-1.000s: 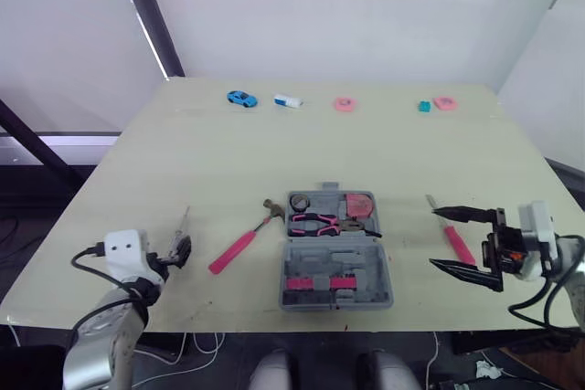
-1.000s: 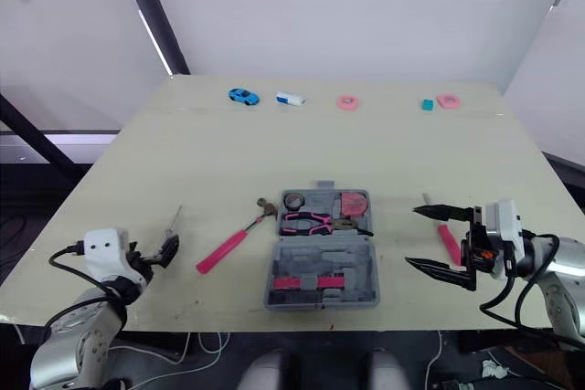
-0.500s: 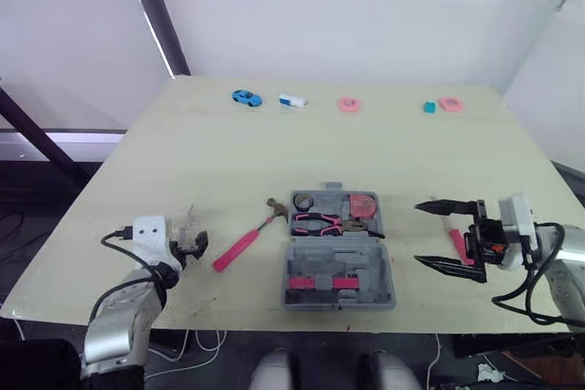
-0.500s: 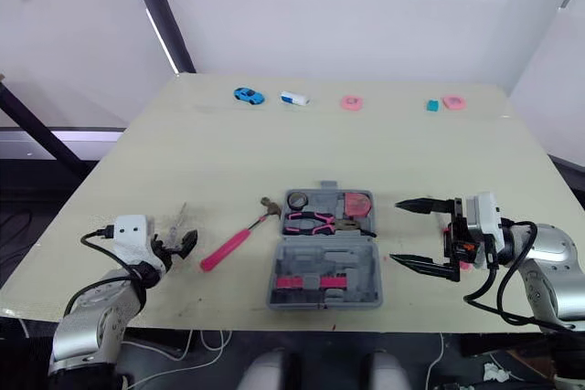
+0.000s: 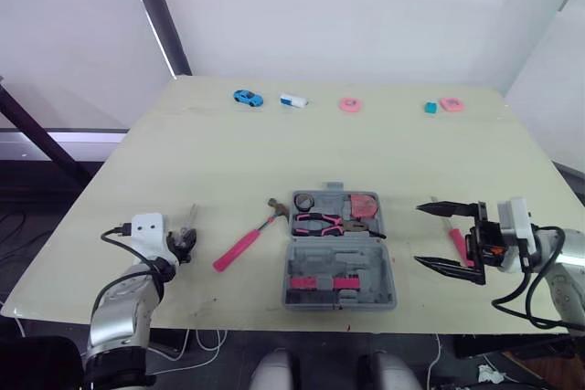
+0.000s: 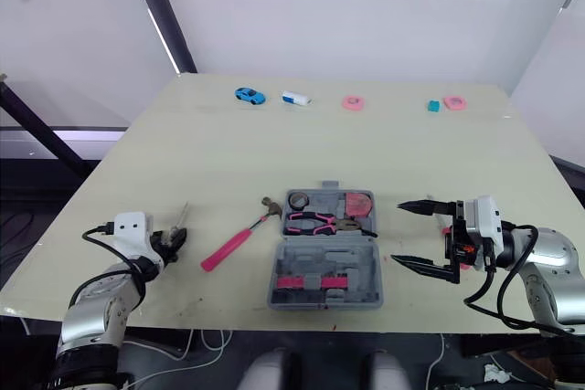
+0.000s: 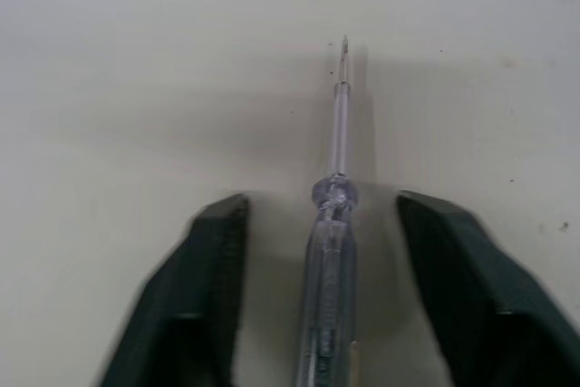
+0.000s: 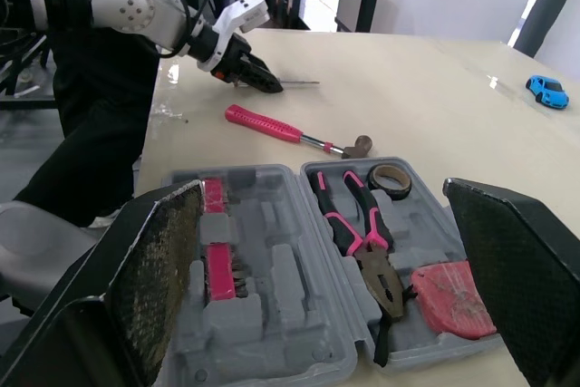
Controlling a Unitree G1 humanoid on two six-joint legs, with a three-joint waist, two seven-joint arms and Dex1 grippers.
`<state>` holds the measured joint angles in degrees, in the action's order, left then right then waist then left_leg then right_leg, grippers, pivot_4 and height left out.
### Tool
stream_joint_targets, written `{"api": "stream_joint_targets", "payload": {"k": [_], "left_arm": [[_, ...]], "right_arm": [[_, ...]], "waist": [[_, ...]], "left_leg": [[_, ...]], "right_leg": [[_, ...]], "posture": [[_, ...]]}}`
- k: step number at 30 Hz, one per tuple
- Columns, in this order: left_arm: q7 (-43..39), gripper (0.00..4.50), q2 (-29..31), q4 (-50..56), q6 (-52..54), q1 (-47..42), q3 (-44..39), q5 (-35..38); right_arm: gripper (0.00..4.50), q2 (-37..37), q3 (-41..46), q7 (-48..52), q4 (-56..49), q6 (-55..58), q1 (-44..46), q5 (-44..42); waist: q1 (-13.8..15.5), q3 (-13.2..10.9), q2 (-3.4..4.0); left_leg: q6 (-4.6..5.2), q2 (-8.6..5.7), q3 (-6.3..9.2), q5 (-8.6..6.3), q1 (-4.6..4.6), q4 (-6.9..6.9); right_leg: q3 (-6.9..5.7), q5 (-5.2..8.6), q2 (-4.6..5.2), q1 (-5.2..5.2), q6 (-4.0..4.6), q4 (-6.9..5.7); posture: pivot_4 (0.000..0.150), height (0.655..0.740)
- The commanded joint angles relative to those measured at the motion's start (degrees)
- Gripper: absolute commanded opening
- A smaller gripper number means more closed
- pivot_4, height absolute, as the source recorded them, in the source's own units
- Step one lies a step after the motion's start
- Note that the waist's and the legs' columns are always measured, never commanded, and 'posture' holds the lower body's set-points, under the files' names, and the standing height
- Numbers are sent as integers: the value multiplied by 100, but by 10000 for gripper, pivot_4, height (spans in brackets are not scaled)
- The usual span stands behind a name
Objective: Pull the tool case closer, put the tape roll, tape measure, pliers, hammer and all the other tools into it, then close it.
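Grey moulded-plastic tool case (image 5: 338,262) lies open and flat near the table's (image 5: 228,162) front edge. Any lettering on it is too small to read. In its far half sit the dark tape roll (image 5: 304,201), the pink-and-black-handled pliers (image 5: 334,223) and the rounded pinkish-red tape measure (image 5: 362,205). The near half carries pink strips (image 5: 318,282) in ribbed slots. Just left of the case lies the hammer (image 5: 247,244), pink grip and metal head, flat on the smooth pale tabletop. Over at the left gripper (image 7: 322,206), the fingers (image 7: 213,278) are spread either side of a clear-handled screwdriver (image 7: 331,260) with a thin metal shaft, not touching it. The right gripper (image 5: 420,235) is spread wide, its rough-textured pads (image 8: 168,260) facing the case, with a pink-handled tool (image 5: 454,246) on the table beside it.
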<state>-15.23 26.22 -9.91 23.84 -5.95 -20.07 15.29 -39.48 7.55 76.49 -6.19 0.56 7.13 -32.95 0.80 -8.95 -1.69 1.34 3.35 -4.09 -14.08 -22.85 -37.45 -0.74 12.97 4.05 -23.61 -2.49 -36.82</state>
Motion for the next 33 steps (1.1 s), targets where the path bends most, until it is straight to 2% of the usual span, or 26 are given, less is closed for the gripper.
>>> {"api": "stream_joint_targets", "payload": {"k": [1,3,8,16,21,27,33], "left_arm": [[-108,8395,4,-79,-34,111,81,-55],[-160,522,61,-64,-71,152,138,-123],[-323,709,209,6,-199,241,201,-243],[-1906,709,1327,813,-478,721,210,-27],[-2506,709,1765,1199,-351,695,262,94],[-3706,709,2282,1991,67,266,963,497],[-4414,709,2320,2130,175,-683,2042,365]], "right_arm": [[45000,-19,186,-38,-108,-128,-43,-43],[45000,4,159,-61,-108,-150,-50,-26],[45000,49,98,-98,-125,-176,-55,-28],[45000,-2,133,48,-96,-56,-31,-165],[45000,9,147,99,-108,-10,-17,-245],[45000,21,140,89,-186,87,-70,-303],[45000,34,153,-20,-267,120,-152,-276]], "waist": [[-1,0,0],[-2,1,1],[-7,1,2],[-17,-2,-1],[0,-2,1],[3,-6,4],[-2,-8,6]], "left_leg": [[0,0,0,0,0,0],[0,0,0,0,0,0],[0,0,-1,0,3,0],[0,3,-1,0,0,2],[0,2,-4,0,-1,0],[0,2,-2,0,-4,1],[0,1,-3,0,-3,1]], "right_leg": [[0,0,0,0,0,0],[0,0,0,0,0,0],[1,0,0,0,1,0],[-1,13,0,-5,22,0],[-3,13,10,-4,22,0],[-5,13,5,-5,22,0],[-2,13,-2,-5,20,0]], "posture": [[1500,7395],[1500,7395],[1500,7395],[1500,7395],[1500,7395],[1500,7395],[1500,7395]]}}
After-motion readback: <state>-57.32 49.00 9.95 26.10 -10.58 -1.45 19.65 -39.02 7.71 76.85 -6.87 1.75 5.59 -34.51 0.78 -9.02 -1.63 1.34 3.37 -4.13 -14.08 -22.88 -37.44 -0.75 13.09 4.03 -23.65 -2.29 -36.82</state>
